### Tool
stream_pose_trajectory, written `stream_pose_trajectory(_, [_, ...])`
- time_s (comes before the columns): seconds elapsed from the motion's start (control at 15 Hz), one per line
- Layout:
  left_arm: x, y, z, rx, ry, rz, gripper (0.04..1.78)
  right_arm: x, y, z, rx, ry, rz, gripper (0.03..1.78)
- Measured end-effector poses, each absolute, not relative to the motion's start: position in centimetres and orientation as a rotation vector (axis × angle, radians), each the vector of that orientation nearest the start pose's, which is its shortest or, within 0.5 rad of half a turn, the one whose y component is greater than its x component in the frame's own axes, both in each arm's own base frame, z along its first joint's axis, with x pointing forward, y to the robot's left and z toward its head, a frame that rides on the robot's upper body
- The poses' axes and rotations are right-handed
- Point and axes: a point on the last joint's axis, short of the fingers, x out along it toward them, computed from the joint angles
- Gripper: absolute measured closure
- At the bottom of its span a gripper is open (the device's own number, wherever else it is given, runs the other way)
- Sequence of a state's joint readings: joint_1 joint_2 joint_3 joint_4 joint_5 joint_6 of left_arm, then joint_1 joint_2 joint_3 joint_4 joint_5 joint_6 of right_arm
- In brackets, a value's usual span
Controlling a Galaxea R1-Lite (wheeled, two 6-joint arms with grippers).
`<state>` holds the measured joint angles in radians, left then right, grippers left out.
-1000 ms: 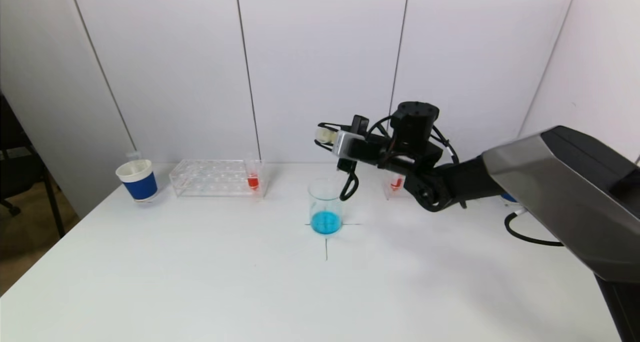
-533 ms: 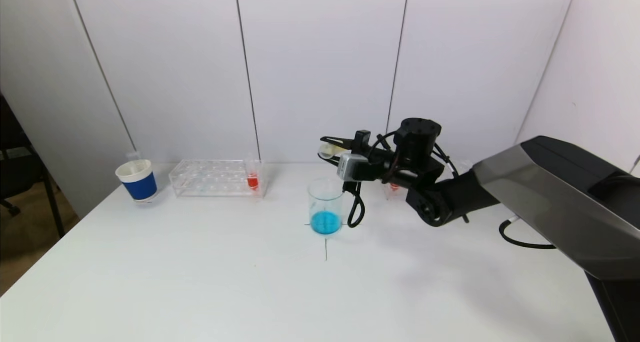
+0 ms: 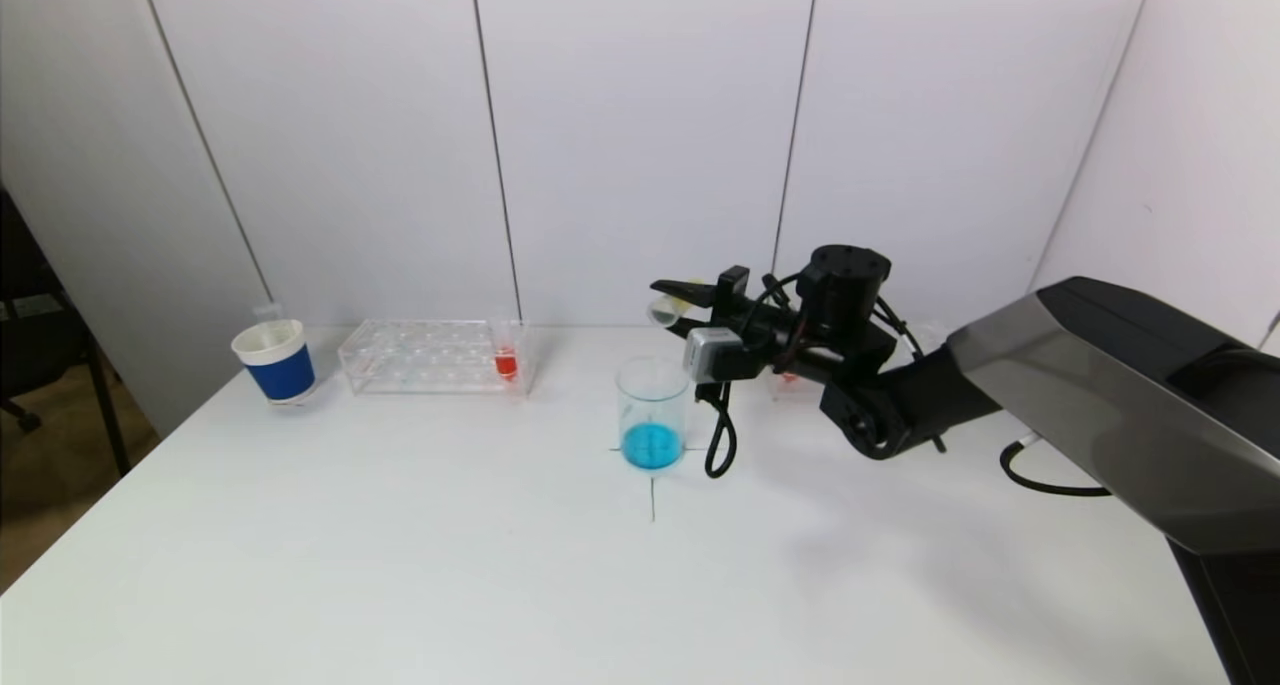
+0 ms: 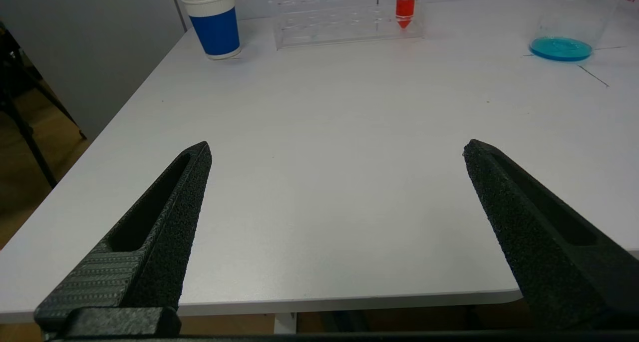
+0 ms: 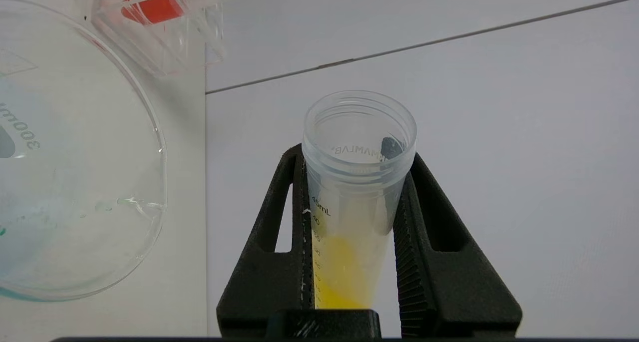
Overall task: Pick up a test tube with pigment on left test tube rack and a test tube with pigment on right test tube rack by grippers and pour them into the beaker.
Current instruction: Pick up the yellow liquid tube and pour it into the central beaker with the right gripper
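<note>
While the left claw [image 4: 337, 152] hangs low over the near edge of the desk [image 3: 400, 565], well short of the beaker, its fingers spread wide with nothing between them, the action is all on the right. The beaker [image 3: 652, 412] stands mid-desk on a cross of thin lines, a pool of blue liquid at its bottom. Just right of the beaker and above its rim, there's the right claw [image 3: 675, 300], clamped tight on a tube [image 5: 357, 182] with yellow pigment. In the wrist view the tube's open mouth points away from the claw, the yellow sits low toward the gripped end, and the beaker's rim lies just beside it. From the head view the tube is tipped close to level, its mouth up near the beaker's far right side.

Farther back, left of the beaker, the left rack [image 3: 435, 356] is clear plastic with a red tube [image 3: 506, 361] standing upright at its end nearest the beaker. Beyond that rack, farthest left of the beaker, a blue-and-white cup [image 3: 274, 361] stands. Right of the beaker, behind the right arm, the right rack [image 3: 800, 377] peeks out with a touch of red, mostly hidden.
</note>
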<state>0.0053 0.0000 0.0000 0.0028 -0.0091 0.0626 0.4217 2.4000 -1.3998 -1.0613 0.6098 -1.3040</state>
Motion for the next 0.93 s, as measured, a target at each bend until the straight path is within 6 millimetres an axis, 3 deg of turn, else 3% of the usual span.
stream_pose_trajectory(0.93, [-2.28,-0.03,7.52,0.063,0.002,-0.003,0.06,43.11,20.52,10.41,-1.384,-0.849,0.757,1.3])
